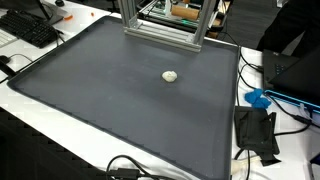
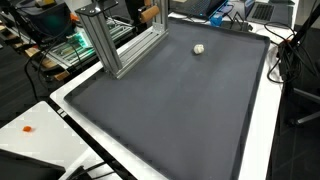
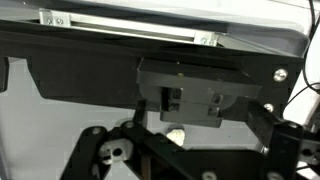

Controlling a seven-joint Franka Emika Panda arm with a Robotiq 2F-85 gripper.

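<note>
We saw the gripper (image 3: 190, 165) only in the wrist view, where its black linkages rose from the lower edge, one to the left and one to the right, set well apart. The fingertips showed in that picture, spread wide apart with nothing pinched between them, but we could not tell whether they touched anything. Ahead of it stood a dark bracket (image 3: 205, 90) under a pale metal bar (image 3: 130, 30). In both exterior views the small pale lump (image 1: 170, 75) (image 2: 200, 49) lay alone on the dark mat (image 1: 100, 100) (image 2: 170, 110), toward its far part and near the aluminium frame (image 1: 165, 30) (image 2: 110, 45), apart from it. No arm appeared near the lump in those views. A small light patch showed in the wrist view just under the bracket; we could not tell what it was.
</note>
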